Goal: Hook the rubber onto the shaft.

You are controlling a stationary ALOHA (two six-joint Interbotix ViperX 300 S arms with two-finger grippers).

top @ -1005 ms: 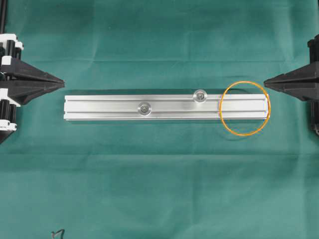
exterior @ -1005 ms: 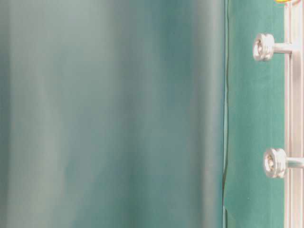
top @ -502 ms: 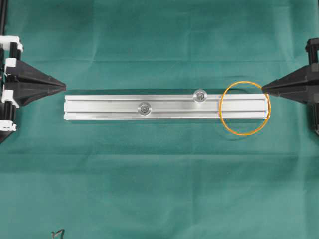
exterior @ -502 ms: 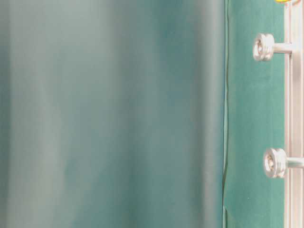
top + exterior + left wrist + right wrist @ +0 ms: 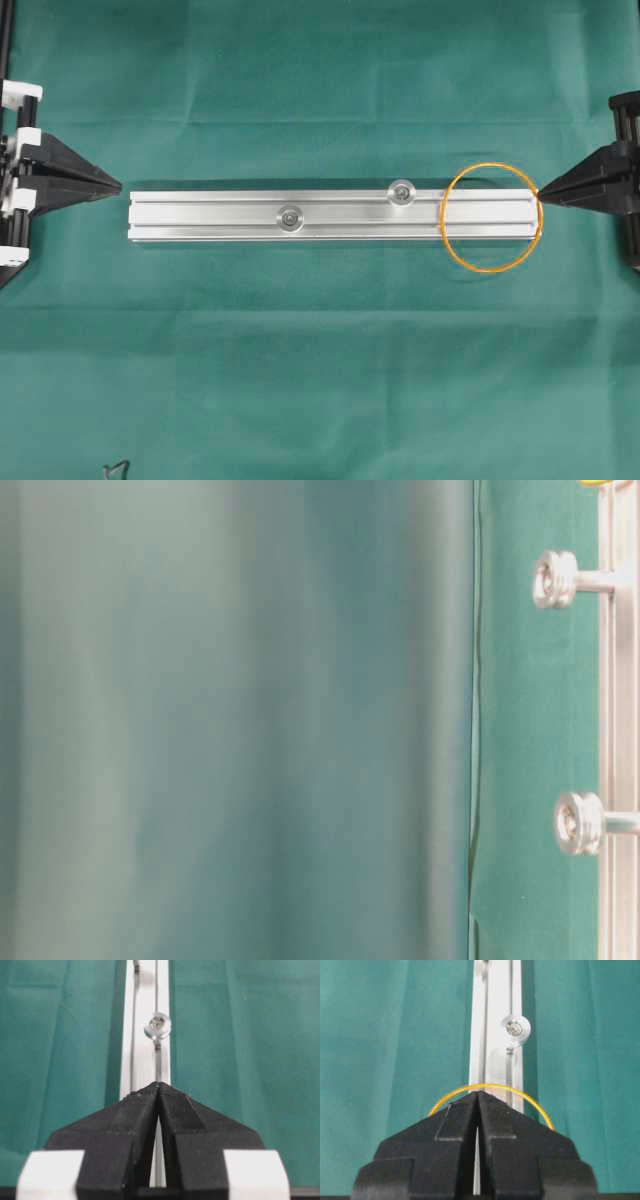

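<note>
The rubber, a thin orange loop, lies flat over the right end of the silver rail on the green cloth. Two silver shafts with grooved heads stand on the rail, one near the loop and one further left. My right gripper is shut and empty, its tip just outside the loop's right edge. In the right wrist view its tip sits just short of the band's arc. My left gripper is shut and empty, just off the rail's left end.
Green cloth covers the table. A small dark object lies at the bottom left edge. The table-level view is mostly a blurred green fold, with both shaft heads at the right.
Both shut grippers have slid toward the bottom of the overhead view, and both tips have drawn back a little from the rail's ends. The band and rail have not moved.
</note>
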